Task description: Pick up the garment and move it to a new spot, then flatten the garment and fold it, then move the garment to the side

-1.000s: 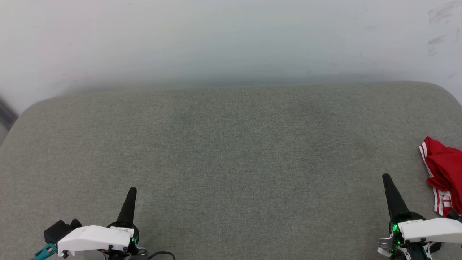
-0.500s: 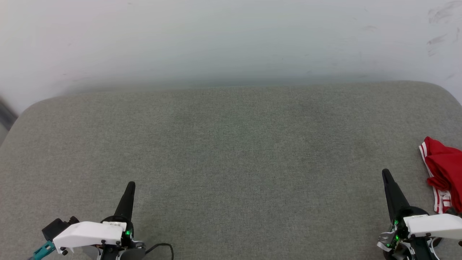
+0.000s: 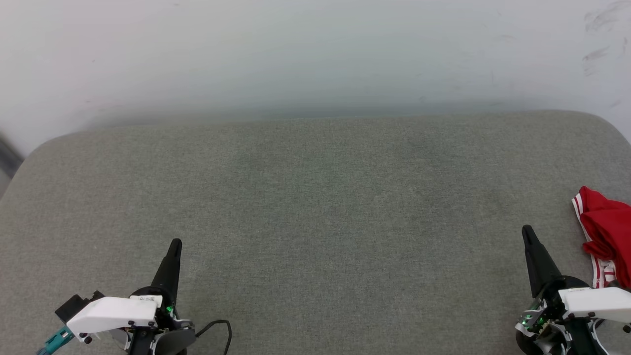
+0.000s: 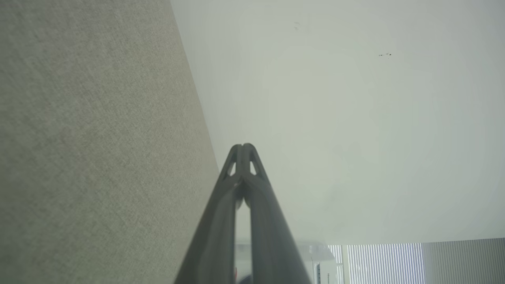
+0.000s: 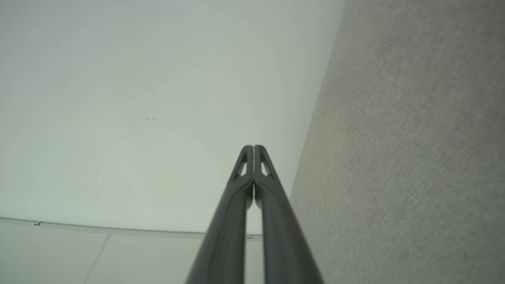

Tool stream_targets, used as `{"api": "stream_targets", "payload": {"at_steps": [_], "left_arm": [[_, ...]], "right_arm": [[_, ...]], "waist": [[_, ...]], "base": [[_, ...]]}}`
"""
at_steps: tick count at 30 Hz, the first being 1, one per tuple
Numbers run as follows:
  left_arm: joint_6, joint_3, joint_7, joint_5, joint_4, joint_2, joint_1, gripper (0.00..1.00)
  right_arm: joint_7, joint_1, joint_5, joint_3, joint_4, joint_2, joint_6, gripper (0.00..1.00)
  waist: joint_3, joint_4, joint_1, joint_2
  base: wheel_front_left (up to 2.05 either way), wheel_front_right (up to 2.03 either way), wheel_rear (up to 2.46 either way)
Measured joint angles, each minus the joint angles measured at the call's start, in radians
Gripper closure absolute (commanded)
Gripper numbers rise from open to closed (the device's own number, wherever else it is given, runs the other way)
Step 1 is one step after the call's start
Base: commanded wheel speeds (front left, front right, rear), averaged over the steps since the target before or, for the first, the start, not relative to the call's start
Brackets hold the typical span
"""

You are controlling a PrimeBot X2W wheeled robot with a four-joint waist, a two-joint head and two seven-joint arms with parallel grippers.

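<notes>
Although its two fingers are pressed together on nothing, the left tool [image 3: 174, 245] hovers low over the near left part of the grey cloth-covered counter [image 3: 315, 207], tip pointing toward the pale wall [image 3: 315, 49]. The wide middle of the counter lies bare. Further right, the right tool [image 3: 526, 230] is likewise closed and holds nothing, as the right wrist view confirms. The garment [image 3: 609, 222] lies at the far right of the counter, just beside that tool's white wrist, and the frame edge cuts it off. Its visible part looks rumpled, with the red-and-white striped trim showing. That fits either a heap waiting to be lifted or a shirt already set aside, and too little shows to judge the fold. Either way, the care needed is probably at the right wrist: any motion there should keep clear of the trim, so the soft cloth isn't snagged or dragged.
</notes>
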Motion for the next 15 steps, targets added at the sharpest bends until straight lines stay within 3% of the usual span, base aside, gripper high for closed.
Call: {"api": "stream_targets", "payload": {"at_steps": [15], "left_arm": [[-0.015, 0.014, 0.025, -0.086, 0.011, -0.003, -0.019, 1.0]], "right_arm": [[0.026, -0.017, 0.083, -0.009, 0.012, 0.001, 0.0, 1.0]], "waist": [[0.0, -0.001, 0.0, 0.0]], "base": [[0.0, 0.0, 0.0]]}}
